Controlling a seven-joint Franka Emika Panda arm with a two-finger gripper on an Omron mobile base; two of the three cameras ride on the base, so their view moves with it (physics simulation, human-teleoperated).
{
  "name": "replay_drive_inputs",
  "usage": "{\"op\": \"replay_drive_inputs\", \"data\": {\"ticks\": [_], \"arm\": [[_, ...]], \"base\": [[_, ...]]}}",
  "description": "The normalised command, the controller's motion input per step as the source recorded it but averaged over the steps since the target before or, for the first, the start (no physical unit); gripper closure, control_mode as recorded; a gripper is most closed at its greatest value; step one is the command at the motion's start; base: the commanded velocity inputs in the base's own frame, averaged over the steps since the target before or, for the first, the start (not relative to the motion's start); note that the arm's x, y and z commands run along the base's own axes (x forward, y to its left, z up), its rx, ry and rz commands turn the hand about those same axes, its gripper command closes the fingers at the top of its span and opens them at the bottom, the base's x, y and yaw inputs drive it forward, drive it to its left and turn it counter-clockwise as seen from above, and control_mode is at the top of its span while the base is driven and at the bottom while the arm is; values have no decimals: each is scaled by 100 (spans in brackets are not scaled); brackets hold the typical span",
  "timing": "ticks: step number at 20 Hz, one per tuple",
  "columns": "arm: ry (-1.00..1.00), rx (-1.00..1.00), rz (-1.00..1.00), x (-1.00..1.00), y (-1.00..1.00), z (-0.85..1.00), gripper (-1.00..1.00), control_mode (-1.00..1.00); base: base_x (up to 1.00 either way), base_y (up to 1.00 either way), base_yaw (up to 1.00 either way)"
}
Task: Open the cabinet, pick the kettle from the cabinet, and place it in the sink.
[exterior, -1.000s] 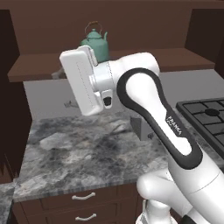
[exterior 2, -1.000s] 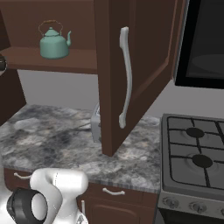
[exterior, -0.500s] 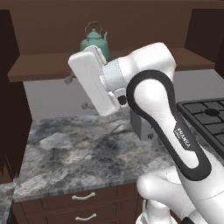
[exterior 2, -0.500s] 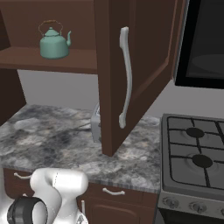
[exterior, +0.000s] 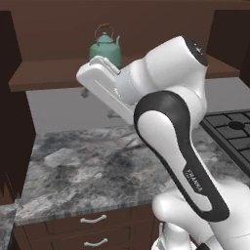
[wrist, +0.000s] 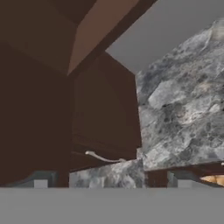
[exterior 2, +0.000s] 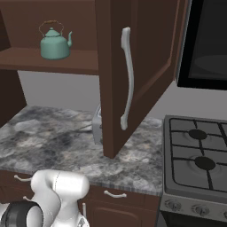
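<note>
Cabinet [exterior 2: 133, 66]: dark brown wood, door swung open, long silver bar handle [exterior 2: 127, 80], shelf exposed. Kettle [exterior: 106, 48]: teal-green, rounded, wire handle arched, upright on shelf, just beyond the raised hand.

white Franka arm with dark joints [exterior: 168, 127] bent high, two-finger gripper [wrist: 111, 183] jaws spread wide, holding nothing

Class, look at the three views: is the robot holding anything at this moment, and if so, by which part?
Nothing is held. The gripper has its jaws open and empty, and the kettle sits untouched on the cabinet shelf.
</note>
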Motion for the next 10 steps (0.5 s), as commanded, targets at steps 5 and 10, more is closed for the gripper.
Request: {"op": "replay_drive_inputs", "data": {"ticks": [5, 10], "arm": [[-25, -27, 0, 0, -28, 0, -100, -100], [-16, -20, 0, 0, -29, 0, -100, -100]], "base": [[0, 0, 0], [0, 0, 0]]}}
